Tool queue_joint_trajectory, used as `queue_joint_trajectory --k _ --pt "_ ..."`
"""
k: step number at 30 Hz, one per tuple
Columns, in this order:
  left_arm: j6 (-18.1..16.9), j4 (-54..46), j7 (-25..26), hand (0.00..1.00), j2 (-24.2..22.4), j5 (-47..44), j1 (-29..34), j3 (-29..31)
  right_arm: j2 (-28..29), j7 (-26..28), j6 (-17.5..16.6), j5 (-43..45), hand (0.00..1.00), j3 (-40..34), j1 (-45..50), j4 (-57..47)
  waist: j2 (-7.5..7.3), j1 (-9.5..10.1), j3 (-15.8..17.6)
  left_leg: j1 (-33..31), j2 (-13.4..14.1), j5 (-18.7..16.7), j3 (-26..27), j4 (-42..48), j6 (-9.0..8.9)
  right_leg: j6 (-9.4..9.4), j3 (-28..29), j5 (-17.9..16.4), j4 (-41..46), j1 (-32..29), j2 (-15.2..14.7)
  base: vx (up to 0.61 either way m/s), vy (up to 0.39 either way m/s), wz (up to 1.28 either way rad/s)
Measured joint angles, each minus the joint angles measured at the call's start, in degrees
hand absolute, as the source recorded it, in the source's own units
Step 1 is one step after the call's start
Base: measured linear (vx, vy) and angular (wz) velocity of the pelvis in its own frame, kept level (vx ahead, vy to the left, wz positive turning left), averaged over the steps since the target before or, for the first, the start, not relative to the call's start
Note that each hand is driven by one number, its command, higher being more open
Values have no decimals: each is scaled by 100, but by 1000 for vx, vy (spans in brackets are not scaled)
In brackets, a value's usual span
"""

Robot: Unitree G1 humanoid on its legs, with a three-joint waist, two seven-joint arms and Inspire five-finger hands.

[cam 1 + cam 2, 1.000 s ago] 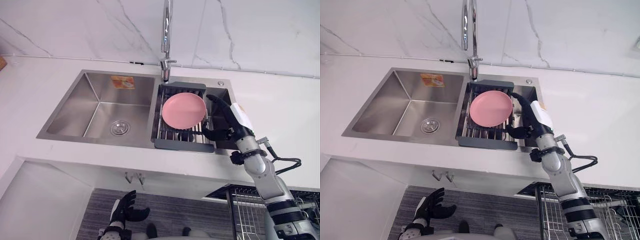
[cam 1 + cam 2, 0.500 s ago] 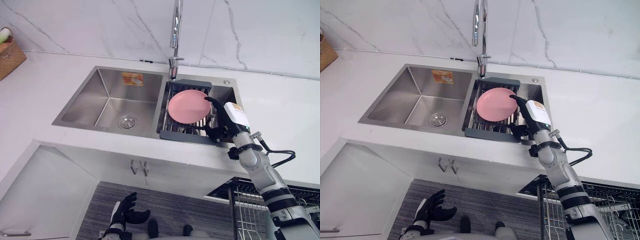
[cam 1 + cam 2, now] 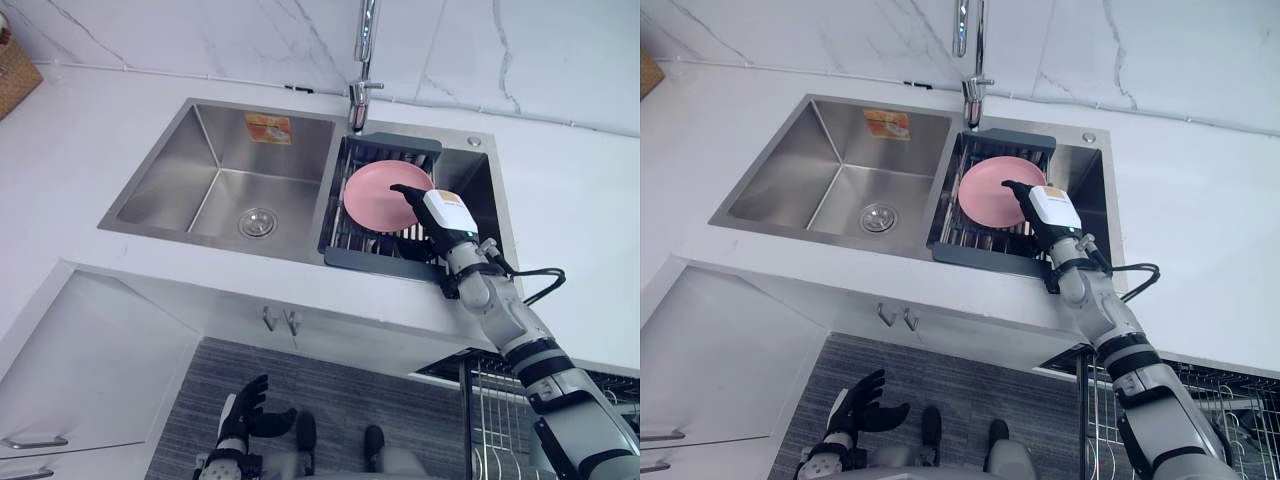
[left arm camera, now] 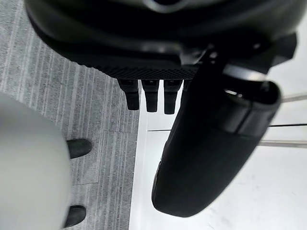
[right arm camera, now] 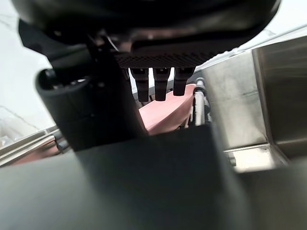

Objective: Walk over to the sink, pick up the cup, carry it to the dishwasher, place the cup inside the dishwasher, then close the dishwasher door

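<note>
The right hand's fingers point(image 3: 403, 190) are stretched out straight and loose, grasping nothing that can be seen. They lie over the right edge of a pink plate point(image 3: 372, 200). The right hand point(image 3: 437, 212) carries a white cover on its back, and its arm comes up from the lower right.

The plate leans in a dark dish rack point(image 3: 375, 262) that covers the left part of the right basin of a steel double sink point(image 3: 200, 170). In the right wrist view the fingers point toward the plate's pink edge, with the sink's steel wall beside them. I cannot tell where the cup is; the hand covers the part of the rack beneath it.

The sink's left basin holds a round drain and has an orange label on its back wall. A chrome faucet point(image 3: 364, 60) stands behind the sink, between the two basins. The sink is set into a white bench point(image 3: 570, 200).

Well below the sink's front edge, the left hand point(image 3: 243, 415) hangs over a grey striped floor point(image 3: 340, 400), fingers spread and released. A wire rack point(image 3: 490, 420) shows below the sink's right end.
</note>
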Motion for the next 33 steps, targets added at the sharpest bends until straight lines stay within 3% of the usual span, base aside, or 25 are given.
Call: queue_joint_trajectory --k 5,15,22,24,33 --pt "-17 1 2 90 -12 -102 -194 1 -114 -1 33 1 30 150 -665 284 53 13 296 -377 62 -25 16 225 23 -97 -2 55 16 -257 46 -127 -11 0" --pt "-17 7 12 90 -29 -210 -259 9 -369 -256 119 1 30 200 -942 56 241 73 449 -634 118 16 44 137 -35 -168 -53 310 -346 -385 100 -36 2 5" --pt "17 -2 1 90 -47 -199 -261 22 -380 -306 134 34 30 -598 -197 -1201 245 73 466 -589 171 224 90 98 -75 -146 -48 448 -370 -359 146 92 -28 -1" --pt "26 -39 -5 90 -67 -196 -264 23 -373 -326 81 130 30 -913 -133 -1442 243 82 467 -488 181 268 103 48 -14 -109 -41 446 -362 -288 154 132 -38 -1" --pt "54 -125 -116 90 -78 -79 -235 22 -202 -340 -166 366 30 -1322 459 -2366 234 98 463 -11 308 195 186 -131 -72 -169 88 330 -298 17 292 97 -54 -7"
